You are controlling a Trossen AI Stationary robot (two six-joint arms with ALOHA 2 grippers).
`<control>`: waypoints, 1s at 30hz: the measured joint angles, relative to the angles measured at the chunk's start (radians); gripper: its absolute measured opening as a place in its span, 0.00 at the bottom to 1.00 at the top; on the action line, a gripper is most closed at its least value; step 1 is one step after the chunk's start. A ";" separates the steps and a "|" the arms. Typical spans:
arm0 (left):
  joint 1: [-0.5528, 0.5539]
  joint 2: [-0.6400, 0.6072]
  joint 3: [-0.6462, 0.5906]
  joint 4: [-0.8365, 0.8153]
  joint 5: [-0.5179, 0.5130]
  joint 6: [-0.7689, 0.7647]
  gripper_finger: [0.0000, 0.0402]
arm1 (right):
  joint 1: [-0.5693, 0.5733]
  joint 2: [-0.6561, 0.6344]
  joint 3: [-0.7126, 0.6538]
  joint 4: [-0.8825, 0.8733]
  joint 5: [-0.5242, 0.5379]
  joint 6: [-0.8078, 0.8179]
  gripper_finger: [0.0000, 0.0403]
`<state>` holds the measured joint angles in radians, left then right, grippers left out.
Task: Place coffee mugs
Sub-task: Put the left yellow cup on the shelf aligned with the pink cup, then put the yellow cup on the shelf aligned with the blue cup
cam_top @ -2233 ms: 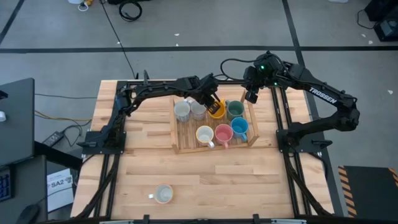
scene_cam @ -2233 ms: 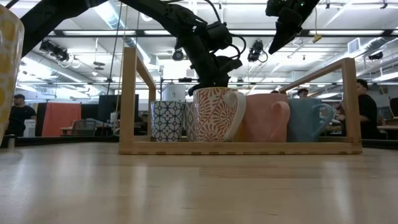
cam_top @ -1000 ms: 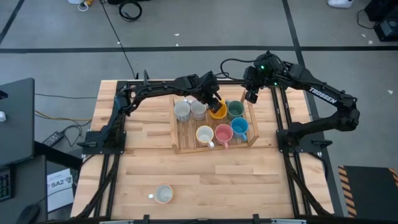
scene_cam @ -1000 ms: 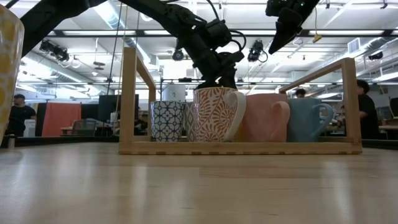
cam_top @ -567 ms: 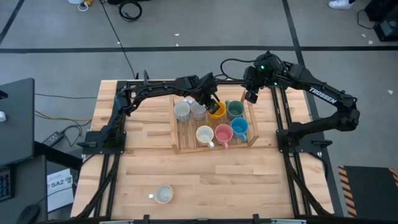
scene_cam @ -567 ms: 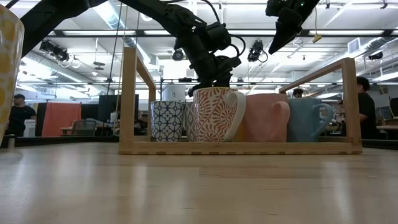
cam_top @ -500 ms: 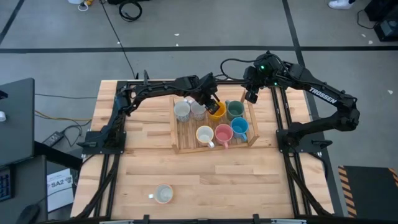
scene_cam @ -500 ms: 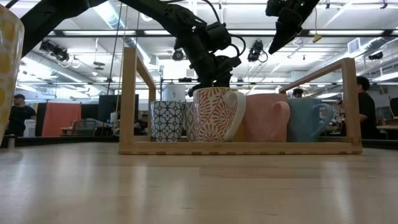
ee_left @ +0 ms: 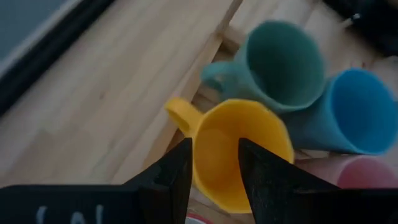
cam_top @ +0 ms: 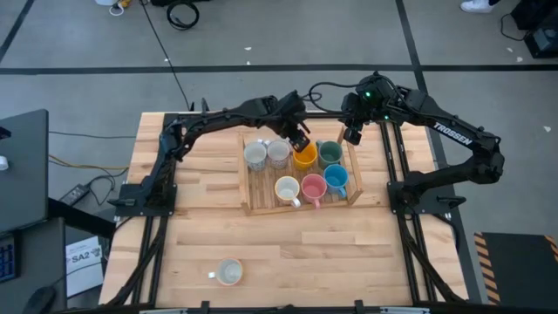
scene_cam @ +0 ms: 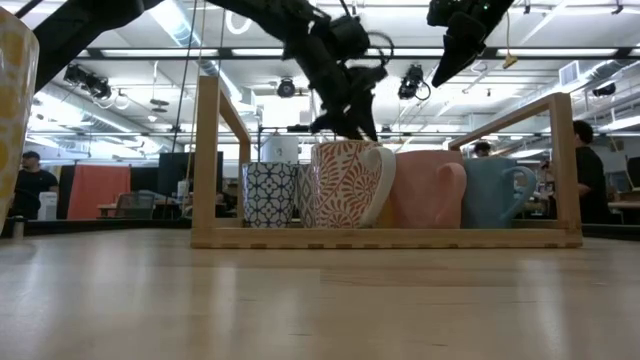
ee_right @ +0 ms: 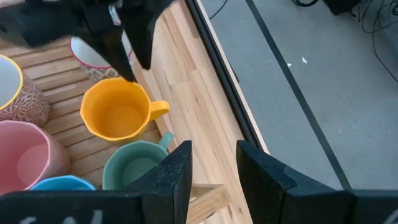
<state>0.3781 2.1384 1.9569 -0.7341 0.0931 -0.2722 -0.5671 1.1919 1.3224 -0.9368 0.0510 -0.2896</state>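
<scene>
An orange mug [cam_top: 306,158] stands upright on its base in the far row of the slatted wooden tray [cam_top: 245,187]. A dark green mug [cam_top: 330,153] and two whitish-grey mugs [cam_top: 266,154] stand beside it. The near row holds a cream mug [cam_top: 287,188], a pink mug [cam_top: 313,187] and a blue mug [cam_top: 336,179]. My left gripper [cam_top: 300,139] hangs open just above the orange mug's far rim [ee_right: 127,84], clear of it. My right gripper [cam_top: 351,137] waits open and holds nothing, high over the tray's far right corner.
One more mug [cam_top: 228,272] stands alone near the table's front edge, close to the low camera [scene_cam: 12,110]. The tray's upright end frames [scene_cam: 208,160] rise above the mugs. Bare wood lies to the tray's left and in front of it.
My left gripper has risen from the orange mug and drawn slightly toward the table's far edge. The mug stays upright in the tray. My right arm has kept still.
</scene>
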 joint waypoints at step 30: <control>-0.376 -0.083 0.376 -0.816 0.024 0.232 0.34 | 0.001 0.000 0.000 -0.005 -0.006 0.010 0.33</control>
<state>0.0019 2.0555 2.3334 -1.5499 0.1169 -0.0402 -0.5662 1.1915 1.3224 -0.9422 0.0455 -0.2794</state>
